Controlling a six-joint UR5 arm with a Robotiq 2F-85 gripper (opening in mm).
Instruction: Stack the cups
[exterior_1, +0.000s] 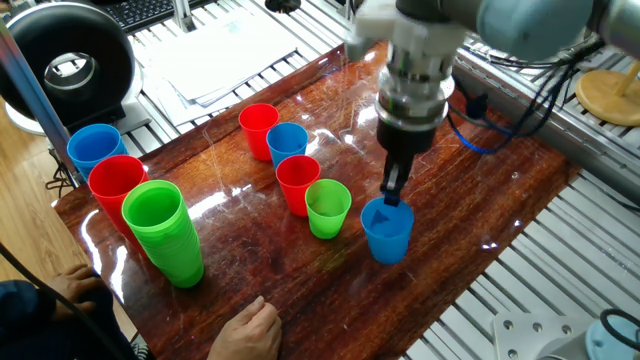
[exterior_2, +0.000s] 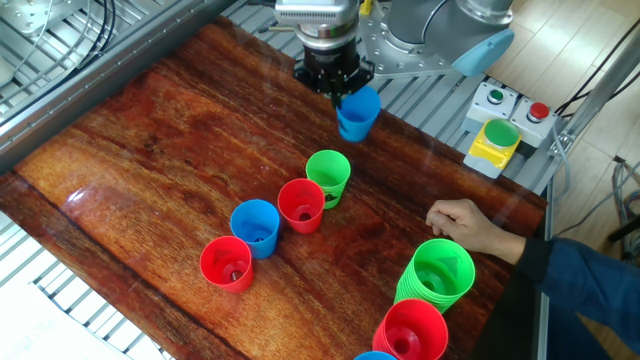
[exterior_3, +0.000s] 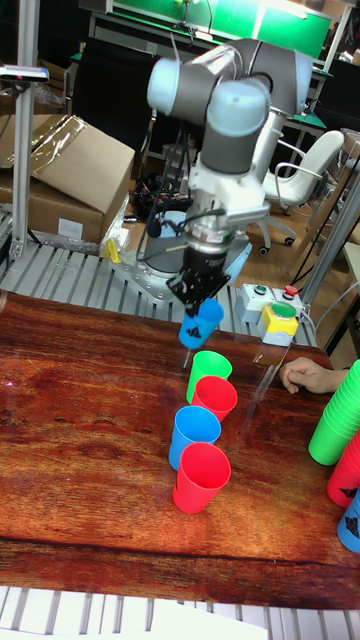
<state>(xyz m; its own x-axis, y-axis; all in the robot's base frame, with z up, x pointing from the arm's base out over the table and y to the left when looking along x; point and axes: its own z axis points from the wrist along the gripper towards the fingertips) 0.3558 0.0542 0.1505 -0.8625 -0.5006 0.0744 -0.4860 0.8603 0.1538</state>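
Note:
My gripper (exterior_1: 393, 196) is shut on the rim of a blue cup (exterior_1: 387, 231), one finger inside it, and holds it just above the table, right of the row. In the row stand a light green cup (exterior_1: 327, 208), a red cup (exterior_1: 297, 183), a second blue cup (exterior_1: 287, 142) and a second red cup (exterior_1: 258, 128), all upright and open-side up. The other fixed view shows the held blue cup (exterior_2: 357, 112) under the gripper (exterior_2: 340, 92), beyond the green cup (exterior_2: 328, 176). In the tall view the held cup (exterior_3: 201, 323) hangs tilted above the green cup (exterior_3: 208, 372).
Tall piles of nested cups stand at the table's left end: green (exterior_1: 163, 232), red (exterior_1: 115, 188), blue (exterior_1: 94, 148). A person's hand (exterior_1: 245, 330) rests on the near edge. A button box (exterior_2: 497, 130) sits beside the table to the right of the arm in the tall view.

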